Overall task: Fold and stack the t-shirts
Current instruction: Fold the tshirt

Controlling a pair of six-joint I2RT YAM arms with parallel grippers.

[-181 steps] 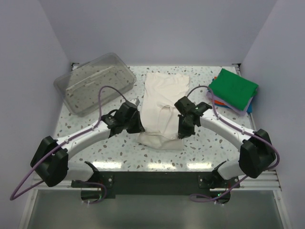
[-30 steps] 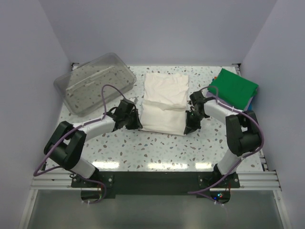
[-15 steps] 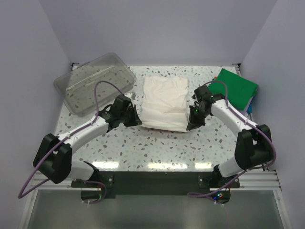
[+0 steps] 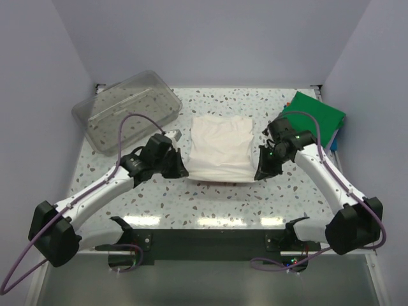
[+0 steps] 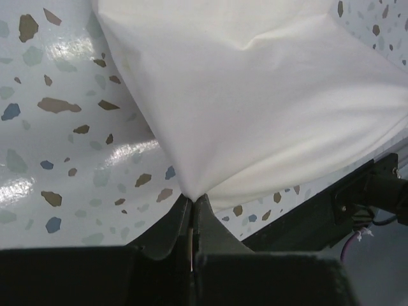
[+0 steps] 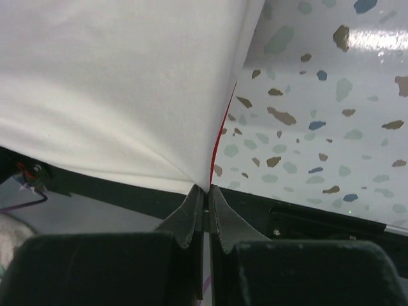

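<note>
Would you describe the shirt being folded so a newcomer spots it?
On the table, look between the clear tub and the green-topped stack. The cream-white t-shirt there is the only pale one, near corners pinched by left gripper and right gripper.

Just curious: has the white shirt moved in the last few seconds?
Yes. The white shirt slid toward the robot's base: its far edge, formerly beyond the right corner of the tub, now lies nearer.

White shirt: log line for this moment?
left gripper: shut on white shirt, near-left corner | right gripper: shut on near-right corner
</note>
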